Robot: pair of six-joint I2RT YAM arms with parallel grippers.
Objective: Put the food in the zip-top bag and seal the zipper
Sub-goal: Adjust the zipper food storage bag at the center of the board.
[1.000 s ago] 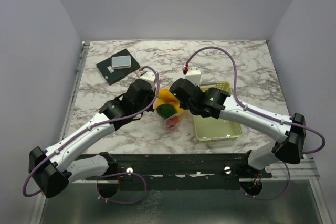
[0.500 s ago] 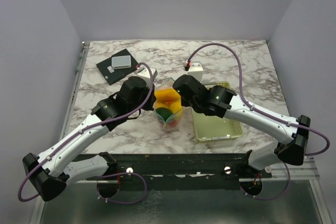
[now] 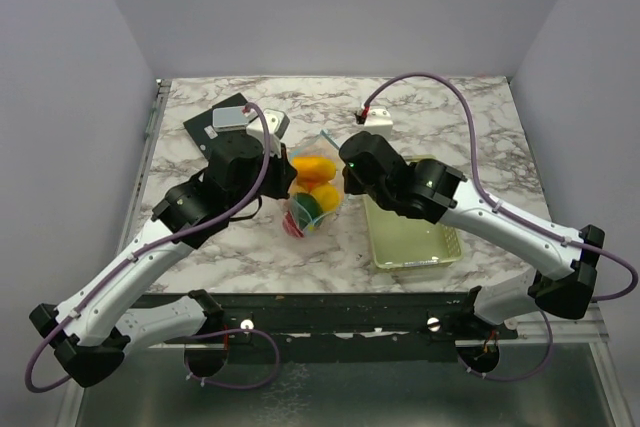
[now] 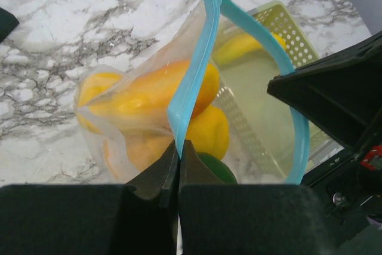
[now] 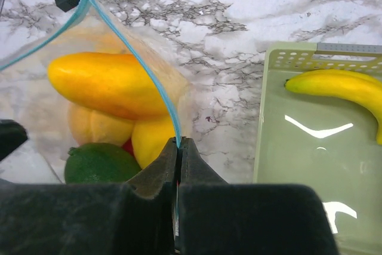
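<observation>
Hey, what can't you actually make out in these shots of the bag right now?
1. Top view: where the left gripper and right gripper pinch the zipper is hidden under their wrists.
2. Banana: cut off by the right wrist view's right edge; in the top view the right arm covers that end of the basket.
3. Red piece: only a sliver behind the lime, right wrist view.

Marbled table (image 3: 300,97) bears green basket (image 3: 410,247) and black pad (image 3: 200,129)
</observation>
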